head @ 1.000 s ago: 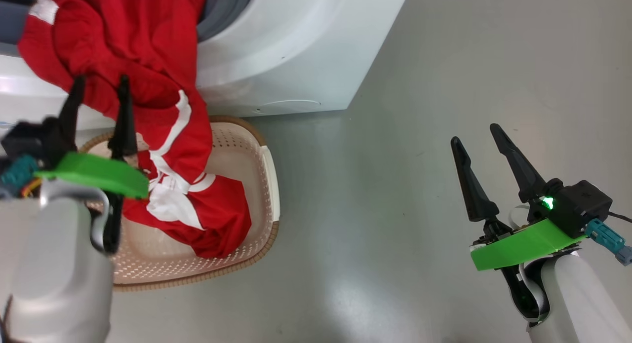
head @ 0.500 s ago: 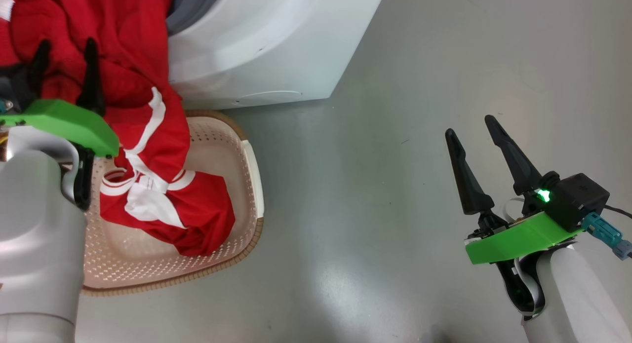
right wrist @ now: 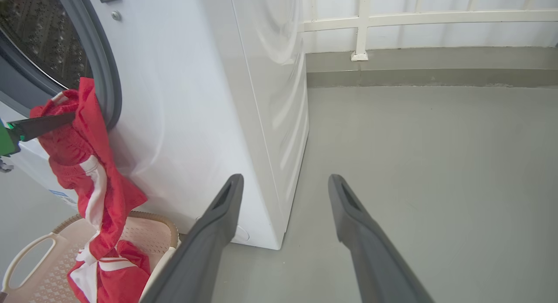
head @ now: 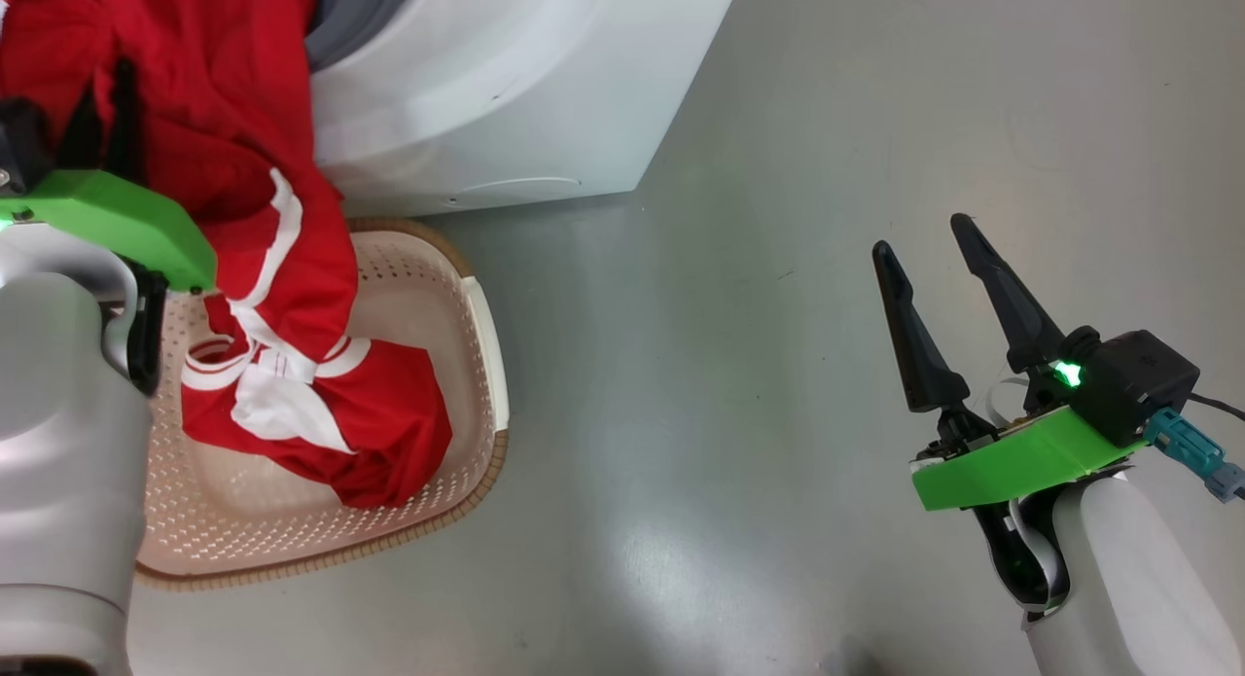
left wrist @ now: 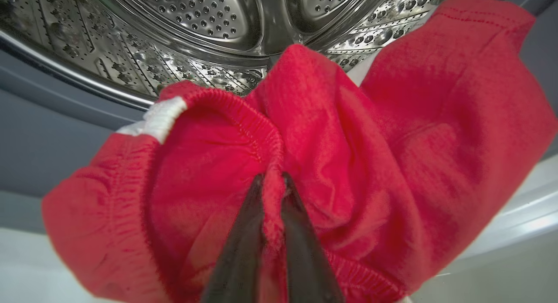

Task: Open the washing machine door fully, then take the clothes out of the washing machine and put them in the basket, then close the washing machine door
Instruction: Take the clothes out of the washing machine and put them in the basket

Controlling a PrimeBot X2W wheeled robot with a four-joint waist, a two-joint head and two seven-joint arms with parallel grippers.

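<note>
The clothes (head: pixel 243 122), a red garment with white stripes, hang from the washing machine (head: pixel 506 92) mouth down into the basket (head: pixel 483 462), where the lower part lies bunched. My left gripper (head: pixel 107 97) is at the upper left, shut on a fold of the clothes (left wrist: pixel 348 141) just outside the steel drum (left wrist: pixel 218 24); its fingers (left wrist: pixel 244 233) pinch the fabric. In the right wrist view the left gripper (right wrist: pixel 72 118) holds the clothes (right wrist: pixel 93 163) at the grey-ringed mouth. My right gripper (head: pixel 922 238) stands open over bare floor, far right. The washing machine door is out of view.
The basket (right wrist: pixel 161 226) sits on the grey floor against the machine's front. The washing machine (right wrist: pixel 196 98) side panel runs back toward a white railing (right wrist: pixel 362 28) and a low kerb. Open floor lies right of the machine.
The head camera has shifted, sliding the scene left. My left gripper's fingers, apart around the red fabric earlier, now pinch it. The right gripper has hardly moved.
</note>
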